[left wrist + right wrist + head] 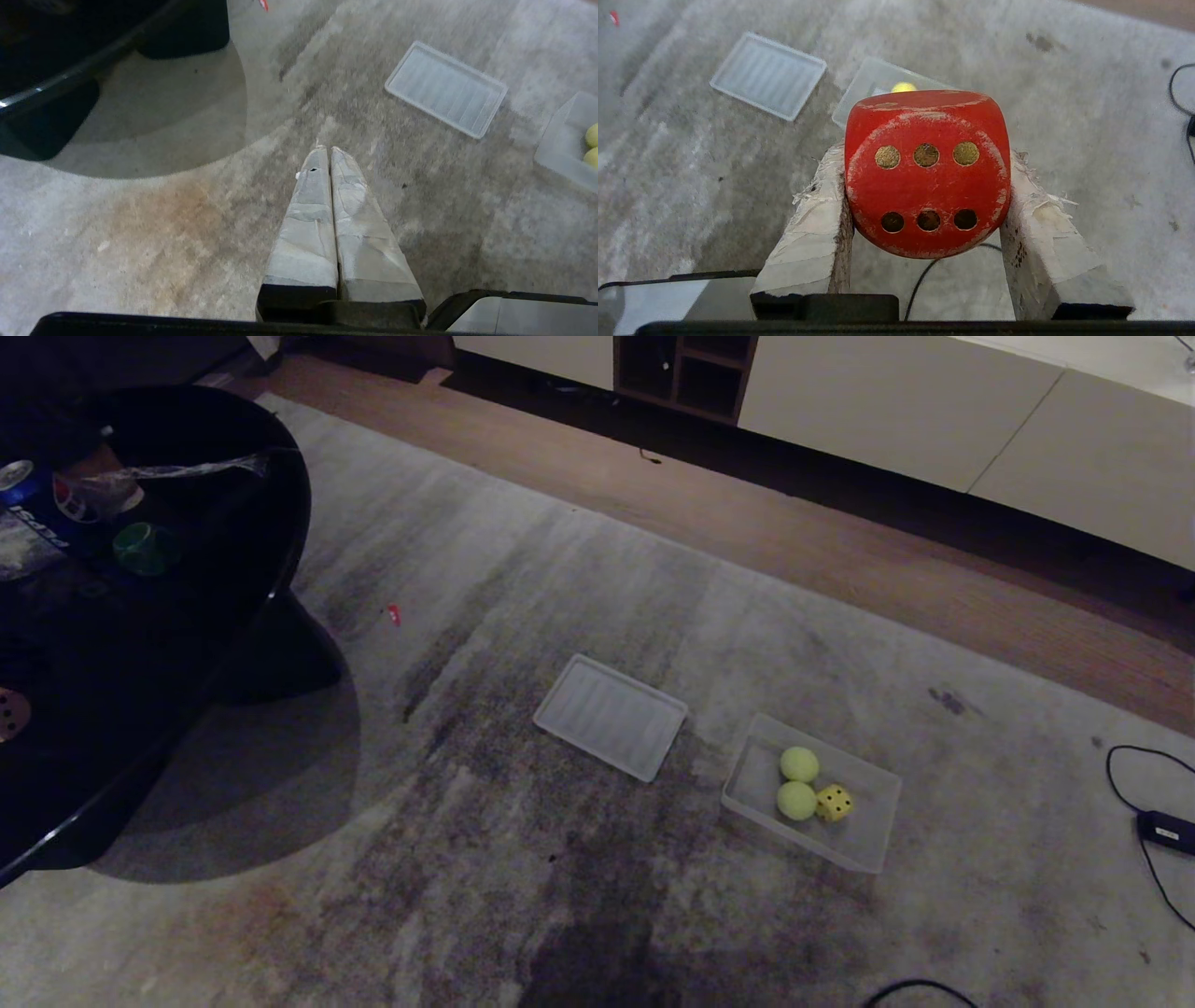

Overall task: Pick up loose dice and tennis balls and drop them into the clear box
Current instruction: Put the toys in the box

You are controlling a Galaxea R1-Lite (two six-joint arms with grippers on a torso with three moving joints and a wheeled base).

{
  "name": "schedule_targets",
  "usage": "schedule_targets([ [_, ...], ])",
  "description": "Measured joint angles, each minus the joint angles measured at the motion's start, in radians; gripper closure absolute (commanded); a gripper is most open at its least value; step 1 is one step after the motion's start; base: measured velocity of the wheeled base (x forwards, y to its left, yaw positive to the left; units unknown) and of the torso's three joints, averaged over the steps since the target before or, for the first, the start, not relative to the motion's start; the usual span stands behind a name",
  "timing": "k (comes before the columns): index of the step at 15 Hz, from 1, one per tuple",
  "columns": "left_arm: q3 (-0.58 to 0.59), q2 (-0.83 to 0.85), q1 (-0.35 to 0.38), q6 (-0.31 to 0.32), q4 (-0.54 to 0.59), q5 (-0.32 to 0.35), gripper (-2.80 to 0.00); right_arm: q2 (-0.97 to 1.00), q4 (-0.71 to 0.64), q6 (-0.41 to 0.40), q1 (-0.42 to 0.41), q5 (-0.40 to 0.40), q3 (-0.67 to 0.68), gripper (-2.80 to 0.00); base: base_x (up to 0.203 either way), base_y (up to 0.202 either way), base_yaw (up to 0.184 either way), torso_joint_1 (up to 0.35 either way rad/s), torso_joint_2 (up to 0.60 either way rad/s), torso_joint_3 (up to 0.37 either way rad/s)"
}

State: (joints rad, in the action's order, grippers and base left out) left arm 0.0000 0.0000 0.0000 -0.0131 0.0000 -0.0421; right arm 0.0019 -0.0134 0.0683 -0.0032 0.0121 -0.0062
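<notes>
Gripping red die [927,175], right tool [927,163] above rug

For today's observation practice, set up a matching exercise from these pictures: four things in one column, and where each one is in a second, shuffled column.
Things:
1. red die
2. yellow die
3. ribbed lid
4. left gripper

Places or states:
A. flat on the rug, beside the clear box
B. shut, holding nothing, above the rug
C. clamped between the right gripper's fingers
D. inside the clear box, next to two tennis balls

Pairs: 1-C, 2-D, 3-A, 4-B
</notes>
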Motion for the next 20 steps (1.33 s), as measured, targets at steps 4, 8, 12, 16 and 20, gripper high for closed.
schedule_targets([
  [4,0.0,0.0,0.0,0.0,0.0,0.0,0.0,0.0,0.0,0.0,0.0,0.0,0.0,0.0,0.0,0.0,0.0,0.002,0.0,-0.196],
  [8,0.0,0.0,0.0,0.0,0.0,0.0,0.0,0.0,0.0,-0.001,0.0,0.0,0.0,0.0,0.0,0.0,0.0,0.004,0.0,-0.199],
  [12,0.0,0.0,0.0,0.0,0.0,0.0,0.0,0.0,0.0,-0.001,0.0,0.0,0.0,0.0,0.0,0.0,0.0,0.003,0.0,-0.198],
  [16,0.0,0.0,0.0,0.0,0.0,0.0,0.0,0.0,0.0,-0.001,0.0,0.0,0.0,0.0,0.0,0.0,0.0,0.005,0.0,-0.195],
  [20,0.0,0.0,0.0,0.0,0.0,0.0,0.0,0.0,0.0,-0.001,0.0,0.0,0.0,0.0,0.0,0.0,0.0,0.003,0.0,-0.198],
])
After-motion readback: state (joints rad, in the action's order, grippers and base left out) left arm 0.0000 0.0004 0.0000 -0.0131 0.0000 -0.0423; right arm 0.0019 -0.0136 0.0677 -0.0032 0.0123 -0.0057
